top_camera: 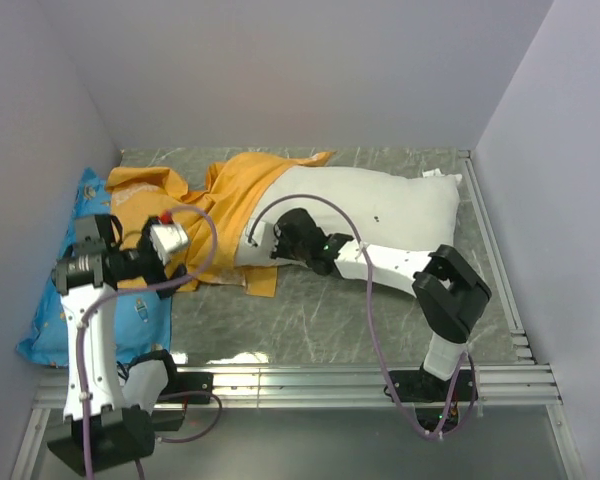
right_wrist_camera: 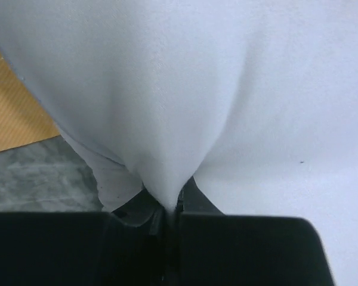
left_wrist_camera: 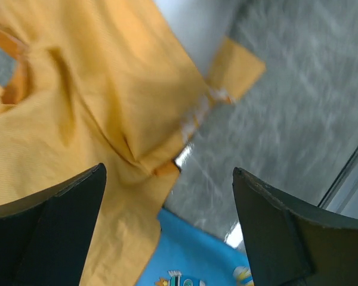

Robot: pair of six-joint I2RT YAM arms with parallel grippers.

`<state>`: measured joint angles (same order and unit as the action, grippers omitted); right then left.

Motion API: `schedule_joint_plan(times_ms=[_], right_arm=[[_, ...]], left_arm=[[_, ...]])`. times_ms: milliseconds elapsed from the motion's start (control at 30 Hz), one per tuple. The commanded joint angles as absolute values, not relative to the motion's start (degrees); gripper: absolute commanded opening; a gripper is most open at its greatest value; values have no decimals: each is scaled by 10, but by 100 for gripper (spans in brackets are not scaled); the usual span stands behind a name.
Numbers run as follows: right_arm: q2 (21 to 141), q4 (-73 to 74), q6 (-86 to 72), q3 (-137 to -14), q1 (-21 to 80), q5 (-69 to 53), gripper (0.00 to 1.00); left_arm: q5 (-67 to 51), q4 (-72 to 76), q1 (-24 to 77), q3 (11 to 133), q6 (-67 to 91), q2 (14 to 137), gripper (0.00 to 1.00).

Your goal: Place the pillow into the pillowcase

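While pale walls box in the grey marbled desk, I see the pillow lying across it, left end under the orange pillowcase. My right tool is clamped on pillow fabric, and my left tool hangs spread above the case.

The fingers pinch a fold of the white pillow, the orange pillowcase beside it on the grey table.

Pillow right, left end in pillowcase; pillowcase overlaps second pillow, left.
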<state>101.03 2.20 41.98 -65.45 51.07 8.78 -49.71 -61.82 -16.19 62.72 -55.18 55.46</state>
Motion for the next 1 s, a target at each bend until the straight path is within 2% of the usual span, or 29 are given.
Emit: schedule_joint_plan(times_ms=[0,67,100,233,433,567,867,967], right_arm=[[995,97,372,-706,474,17,0],[977,121,345,-728,455,-25,0],[976,151,334,-755,450,-62,0],[995,213,316,-809,427,-119,0],[1009,235,316,-817,421,-155,0],[1017,251,311,-832,417,-172,0],[1029,273,313,-862,403,-197,0],[1029,278,314,-868,399,-209,0]], left_arm=[[-440,-723,-143,538,-839,500,91],[-424,-689,-95,497,-867,460,87],[-415,-612,-68,452,-849,445,85],[-311,-380,158,363,-719,409,78],[-180,-194,321,351,-678,556,79],[-134,-114,346,344,-724,615,80],[-116,-198,362,374,-826,723,80],[-90,-169,373,374,-825,753,79]])
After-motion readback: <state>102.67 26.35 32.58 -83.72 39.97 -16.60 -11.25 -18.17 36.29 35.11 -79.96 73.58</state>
